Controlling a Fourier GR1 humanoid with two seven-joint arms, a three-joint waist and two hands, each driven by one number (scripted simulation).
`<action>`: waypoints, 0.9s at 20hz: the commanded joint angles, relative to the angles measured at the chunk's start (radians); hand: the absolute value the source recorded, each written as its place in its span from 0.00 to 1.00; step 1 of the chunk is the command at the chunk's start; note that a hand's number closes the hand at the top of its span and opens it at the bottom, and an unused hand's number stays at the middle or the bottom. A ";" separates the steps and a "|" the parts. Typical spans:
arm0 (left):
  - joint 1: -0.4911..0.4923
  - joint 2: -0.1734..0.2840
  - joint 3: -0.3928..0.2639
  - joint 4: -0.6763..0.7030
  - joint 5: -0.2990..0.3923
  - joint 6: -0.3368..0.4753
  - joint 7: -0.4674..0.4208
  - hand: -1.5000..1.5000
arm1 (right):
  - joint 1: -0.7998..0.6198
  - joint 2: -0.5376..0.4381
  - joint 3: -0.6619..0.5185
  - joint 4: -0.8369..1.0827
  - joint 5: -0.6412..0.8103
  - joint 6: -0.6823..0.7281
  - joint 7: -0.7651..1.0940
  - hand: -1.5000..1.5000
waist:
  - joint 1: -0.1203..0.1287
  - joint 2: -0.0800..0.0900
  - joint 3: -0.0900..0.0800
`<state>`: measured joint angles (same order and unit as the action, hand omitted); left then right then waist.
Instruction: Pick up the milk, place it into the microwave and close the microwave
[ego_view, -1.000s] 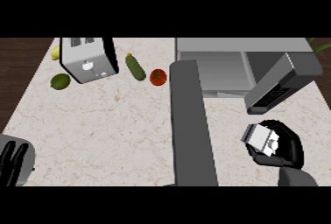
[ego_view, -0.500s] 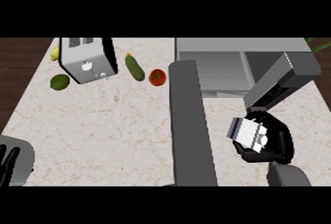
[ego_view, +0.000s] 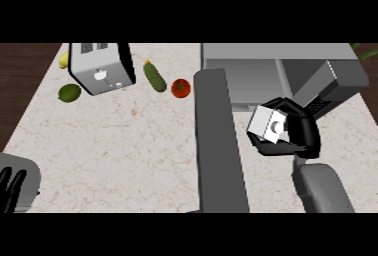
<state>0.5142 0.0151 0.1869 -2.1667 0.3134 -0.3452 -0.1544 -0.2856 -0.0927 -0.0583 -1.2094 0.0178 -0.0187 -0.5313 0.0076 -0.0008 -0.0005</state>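
A white milk carton (ego_view: 266, 125) is held above the counter at the right, just in front of the open microwave (ego_view: 255, 75). My right hand (ego_view: 299, 135) is shut on it, fingers curled round its far and near sides. The microwave's grey door (ego_view: 218, 145) swings out toward me and stands as a long slab left of the carton. The cavity shows grey and bare behind the carton. My left hand (ego_view: 13, 187) rests at the lower left edge, fingers up and straight.
A toaster (ego_view: 102, 67) stands at the back left. Near it lie a lime (ego_view: 69, 92), a lemon (ego_view: 64, 60), a cucumber (ego_view: 154, 76) and a tomato (ego_view: 181, 88). The counter's left edge borders dark wood.
My right hand has carried the milk carton up and to the left, closer to the microwave opening. The left hand has stayed at the lower left edge.
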 joint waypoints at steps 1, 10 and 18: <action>0.018 0.005 0.041 0.007 0.029 -0.038 -0.015 0.00 | -0.096 0.015 0.006 0.063 0.043 -0.060 0.076 1.00 | 0.004 0.001 0.000; -0.071 0.009 0.042 0.083 0.007 -0.037 -0.001 0.00 | -0.507 -0.001 -0.104 0.547 0.047 -0.105 0.000 1.00 | 0.025 0.009 0.001; -0.067 0.009 0.026 0.058 0.012 -0.067 0.003 0.00 | -0.671 -0.087 -0.175 0.874 0.075 -0.133 -0.151 1.00 | 0.059 0.024 0.003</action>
<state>0.4391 0.0448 0.2456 -2.0943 0.3515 -0.4058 -0.1478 -0.8796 -0.1431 -0.2039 -0.4587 0.0819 -0.1328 -0.6447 0.0516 0.0167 0.0014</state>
